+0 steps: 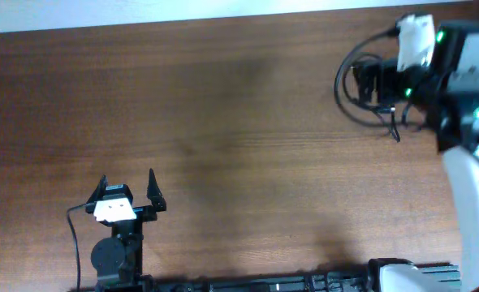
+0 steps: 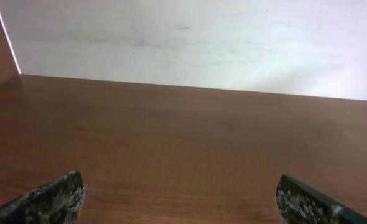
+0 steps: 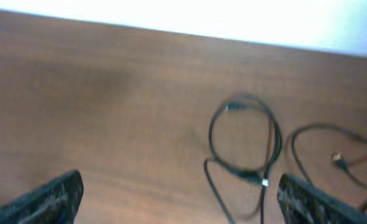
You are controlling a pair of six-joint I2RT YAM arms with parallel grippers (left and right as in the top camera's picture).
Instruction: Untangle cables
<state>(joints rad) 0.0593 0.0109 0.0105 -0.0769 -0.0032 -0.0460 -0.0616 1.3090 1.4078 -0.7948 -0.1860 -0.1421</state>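
Note:
The cables are thin black cords at the table's far right. In the overhead view one loop (image 1: 338, 81) curves round my right gripper (image 1: 369, 85), and a plug end (image 1: 395, 130) trails below it. In the right wrist view a round loop (image 3: 211, 132) lies just ahead between the fingers, and a second cord (image 3: 293, 149) with a small plug curves off to the right. My right gripper (image 3: 180, 208) is open and holds nothing, hovering over the cords. My left gripper (image 1: 127, 185) is open and empty near the front left, far from the cables; it also shows in the left wrist view (image 2: 180, 202).
The brown wooden table (image 1: 223, 122) ends at a white far edge (image 1: 183, 20). The right arm's white body (image 1: 475, 186) runs along the right side. The left arm's base (image 1: 114, 255) sits at the front edge.

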